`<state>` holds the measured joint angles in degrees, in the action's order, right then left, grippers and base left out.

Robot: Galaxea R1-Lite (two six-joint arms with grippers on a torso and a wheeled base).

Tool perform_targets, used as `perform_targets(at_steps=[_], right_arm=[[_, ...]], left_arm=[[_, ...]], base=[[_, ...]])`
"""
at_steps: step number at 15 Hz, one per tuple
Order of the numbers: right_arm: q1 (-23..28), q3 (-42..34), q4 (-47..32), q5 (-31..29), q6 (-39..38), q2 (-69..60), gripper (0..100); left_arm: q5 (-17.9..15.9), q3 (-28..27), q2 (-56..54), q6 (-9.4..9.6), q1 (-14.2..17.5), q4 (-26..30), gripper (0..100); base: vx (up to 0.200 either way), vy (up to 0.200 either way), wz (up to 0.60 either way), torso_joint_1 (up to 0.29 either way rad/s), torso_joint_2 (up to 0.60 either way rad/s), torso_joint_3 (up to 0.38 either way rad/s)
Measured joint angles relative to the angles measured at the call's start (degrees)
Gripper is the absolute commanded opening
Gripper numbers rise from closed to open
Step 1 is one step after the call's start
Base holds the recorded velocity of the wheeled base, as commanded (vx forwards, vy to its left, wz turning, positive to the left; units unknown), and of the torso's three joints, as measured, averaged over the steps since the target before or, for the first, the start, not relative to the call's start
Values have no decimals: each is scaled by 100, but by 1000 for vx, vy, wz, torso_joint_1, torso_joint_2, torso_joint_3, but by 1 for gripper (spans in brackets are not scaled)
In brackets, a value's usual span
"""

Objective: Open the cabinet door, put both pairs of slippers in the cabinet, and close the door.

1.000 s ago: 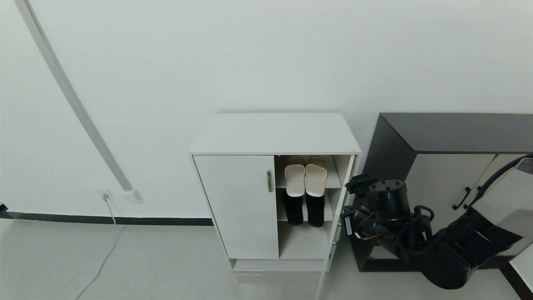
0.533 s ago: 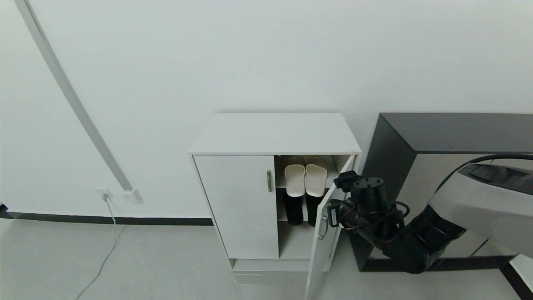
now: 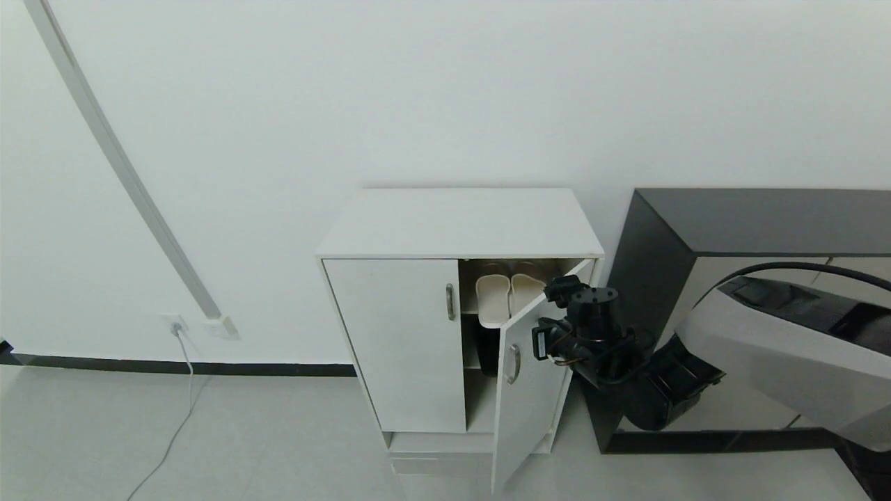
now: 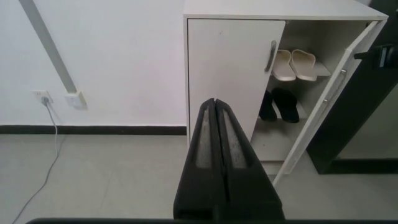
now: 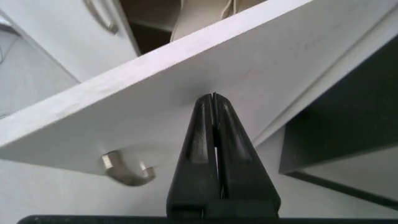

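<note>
Right door partway open, both slipper pairs inside the cabinet.

Right claw with fingers pinched together on nothing, tip up against the outer face of the right door, just above its metal handle. Left claw likewise closed and empty, held well back from the cabinet front. White slippers side by side on the upper shelf, black slippers on the shelf below. Left door flush and closed.
</note>
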<state>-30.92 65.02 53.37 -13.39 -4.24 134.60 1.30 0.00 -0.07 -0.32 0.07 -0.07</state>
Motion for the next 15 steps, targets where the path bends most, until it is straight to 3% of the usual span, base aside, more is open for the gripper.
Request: perform_targets(at_steps=[15], right_arm=[[105, 2122, -873, 39, 1, 936, 0]], left_arm=[[0, 0, 0, -1, 0, 0, 0]], base=[[0, 0, 0, 0, 0, 0]])
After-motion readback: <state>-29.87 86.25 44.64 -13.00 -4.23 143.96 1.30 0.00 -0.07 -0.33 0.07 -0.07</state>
